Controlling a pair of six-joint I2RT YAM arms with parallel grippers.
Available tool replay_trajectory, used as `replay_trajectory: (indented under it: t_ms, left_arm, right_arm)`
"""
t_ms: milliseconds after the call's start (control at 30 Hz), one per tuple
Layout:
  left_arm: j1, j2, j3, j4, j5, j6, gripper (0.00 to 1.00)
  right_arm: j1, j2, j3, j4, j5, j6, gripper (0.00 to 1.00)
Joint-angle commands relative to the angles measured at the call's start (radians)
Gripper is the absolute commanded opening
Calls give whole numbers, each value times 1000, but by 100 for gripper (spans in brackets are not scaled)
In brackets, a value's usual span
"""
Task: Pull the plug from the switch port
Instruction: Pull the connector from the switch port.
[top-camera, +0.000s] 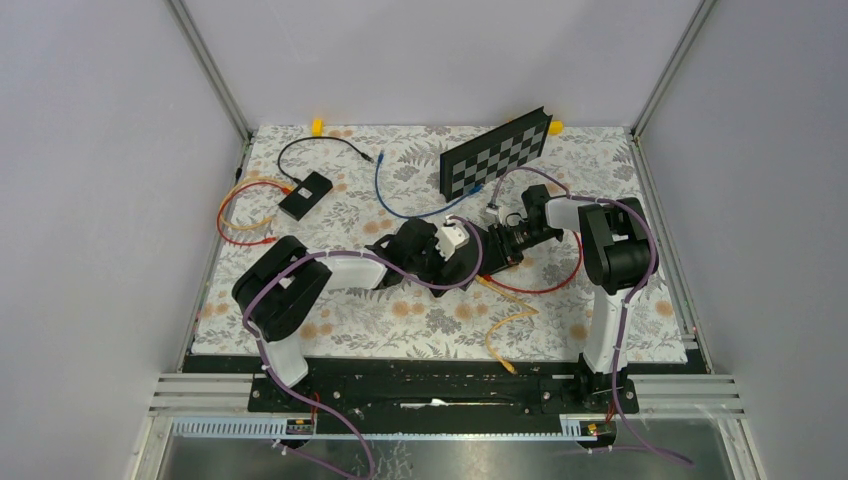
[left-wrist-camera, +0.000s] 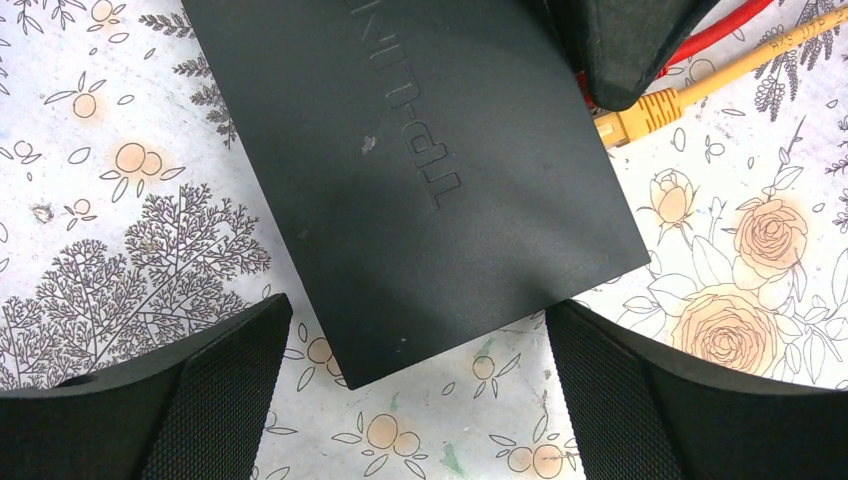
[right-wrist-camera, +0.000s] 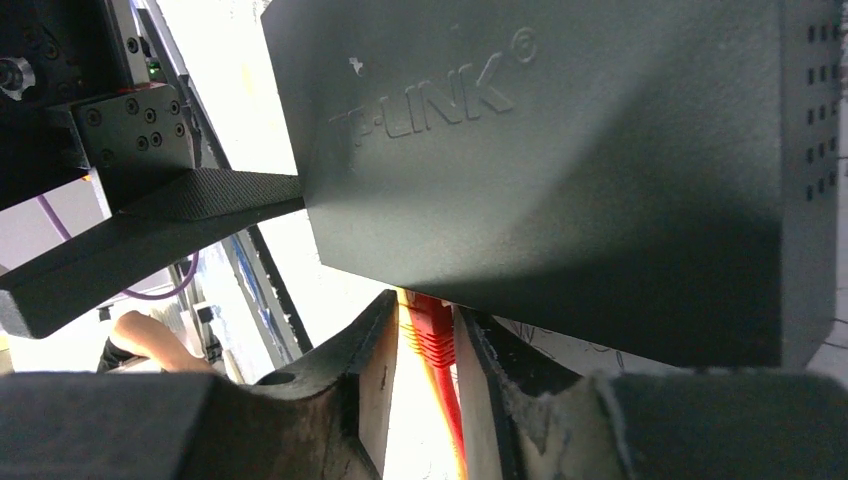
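Observation:
The black TP-Link switch (left-wrist-camera: 420, 170) lies on the flowered mat between my two grippers and also shows in the right wrist view (right-wrist-camera: 560, 170). A red plug (right-wrist-camera: 432, 330) sits in a port on its side. My right gripper (right-wrist-camera: 425, 305) is part open around that plug, fingertips against the switch's edge; in the top view it (top-camera: 503, 243) is at mid-table. A yellow plug (left-wrist-camera: 632, 115) sits in the port beside it. My left gripper (left-wrist-camera: 418, 315) is open, and its fingers (left-wrist-camera: 215, 380) straddle the switch's near corner; it also shows in the top view (top-camera: 450, 243).
A second small black box (top-camera: 305, 195) with black and orange cables lies at the back left. A folded checkerboard (top-camera: 497, 152) leans at the back. A blue cable (top-camera: 385, 192), a red cable loop (top-camera: 545, 288) and a yellow cable (top-camera: 505, 328) trail over the mat.

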Motion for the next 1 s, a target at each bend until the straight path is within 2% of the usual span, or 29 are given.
replay_trajectory:
  t_ms: [0, 300, 667, 967]
  left_arm:
    - [-8, 2, -1, -5, 17, -15, 99]
    - [-9, -4, -21, 22, 34, -6, 99]
    - [-19, 4, -22, 21, 31, -1, 99]
    - [-19, -20, -36, 28, 29, 3, 99]
  right_arm:
    - [12, 28, 3, 8, 90, -21, 33]
    - [12, 29, 1, 20, 98, -2, 33]
    - [12, 74, 74, -11, 100, 55, 32]
    - [5, 102, 59, 36, 109, 80, 21]
